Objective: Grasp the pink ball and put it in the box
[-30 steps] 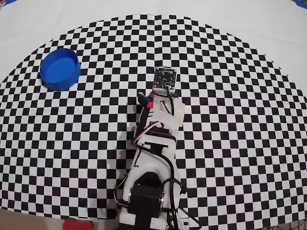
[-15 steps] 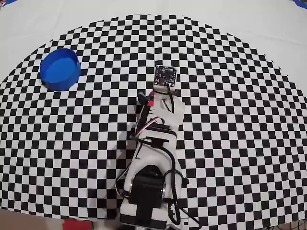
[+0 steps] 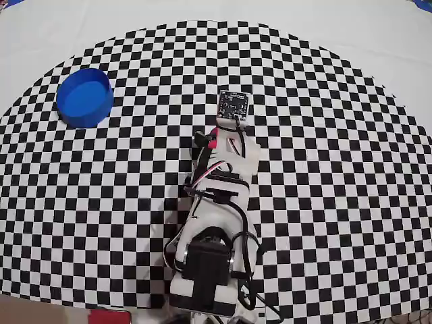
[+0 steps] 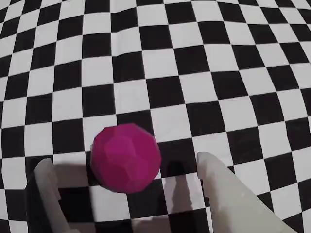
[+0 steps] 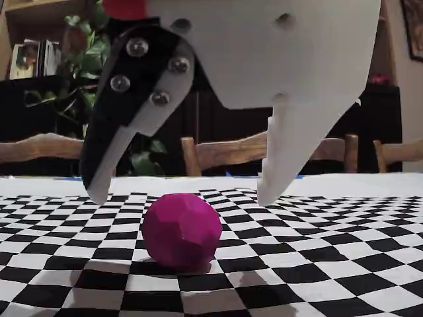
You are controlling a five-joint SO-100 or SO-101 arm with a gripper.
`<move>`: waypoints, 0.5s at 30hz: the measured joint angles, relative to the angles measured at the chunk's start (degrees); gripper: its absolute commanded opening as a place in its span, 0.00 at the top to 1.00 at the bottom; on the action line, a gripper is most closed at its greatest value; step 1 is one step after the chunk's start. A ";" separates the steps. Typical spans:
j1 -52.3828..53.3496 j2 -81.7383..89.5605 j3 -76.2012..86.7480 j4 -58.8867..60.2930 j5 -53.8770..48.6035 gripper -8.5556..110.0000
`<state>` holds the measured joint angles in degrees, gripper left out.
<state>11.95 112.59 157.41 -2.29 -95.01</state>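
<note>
A small faceted magenta-pink ball (image 5: 181, 230) rests on a black-and-white checkered cloth (image 4: 204, 58). The white two-finger gripper (image 5: 178, 197) hovers just above it, jaws spread wide on either side, holding nothing. The round bright blue box (image 3: 84, 97) sits well apart, at the overhead view's upper left.

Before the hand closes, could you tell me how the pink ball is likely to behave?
The pink ball is round on flat checkered cloth, so an off-centre touch would probably roll it. Its faceted, matte surface may grip better than gloss. The open hand straddles it.
</note>
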 measured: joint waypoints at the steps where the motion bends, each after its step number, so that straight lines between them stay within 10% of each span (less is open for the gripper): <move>1: 0.00 -0.44 -0.09 0.00 0.00 0.64; 15: 0.00 -3.96 -3.16 0.09 0.00 0.64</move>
<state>11.95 108.63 154.25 -2.20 -95.01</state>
